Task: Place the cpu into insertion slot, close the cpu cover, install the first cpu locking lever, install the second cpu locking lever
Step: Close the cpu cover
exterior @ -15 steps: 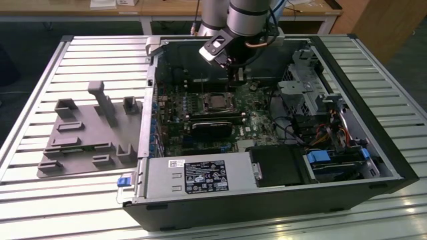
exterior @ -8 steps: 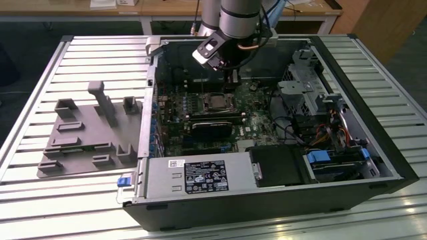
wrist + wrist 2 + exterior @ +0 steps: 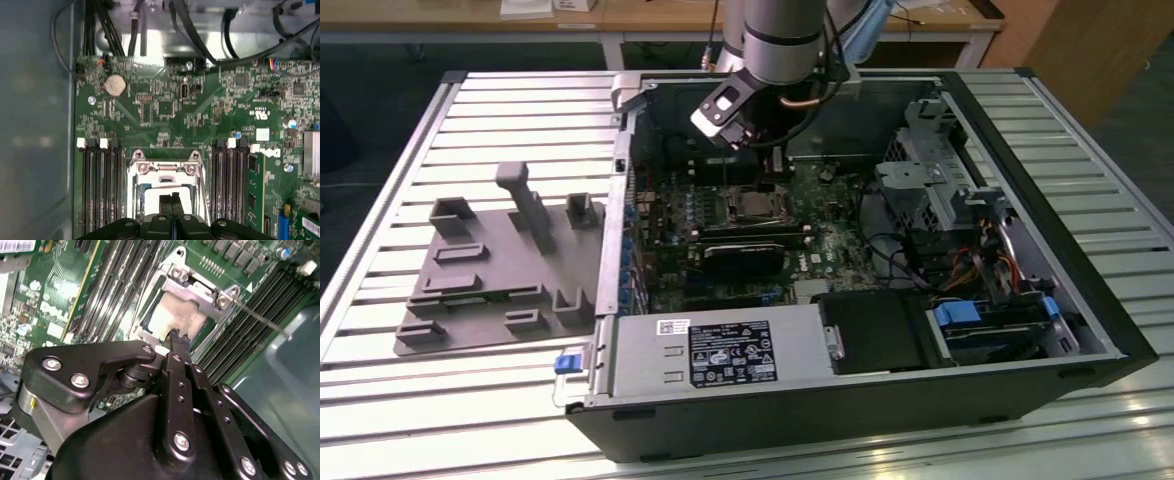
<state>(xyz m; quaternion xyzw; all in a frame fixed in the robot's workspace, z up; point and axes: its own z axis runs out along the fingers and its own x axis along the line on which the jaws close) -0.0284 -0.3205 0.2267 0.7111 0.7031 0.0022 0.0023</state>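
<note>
The insertion slot sits mid-board inside the open computer case. In the second wrist view the cpu lies in it, its beige top showing through the window of the cpu cover, which lies flat over it. A thin locking lever angles away from one socket corner, over the memory slots. My gripper is shut, its tips just above the socket's edge with nothing seen between them. In the first wrist view the gripper hangs over the cover. The exterior view puts the gripper just behind the socket.
Black memory slots flank the socket. A black card block lies in front of it, then the power supply. Drive cage and cables fill the exterior view's right. A grey fixture tray rests on the slatted table.
</note>
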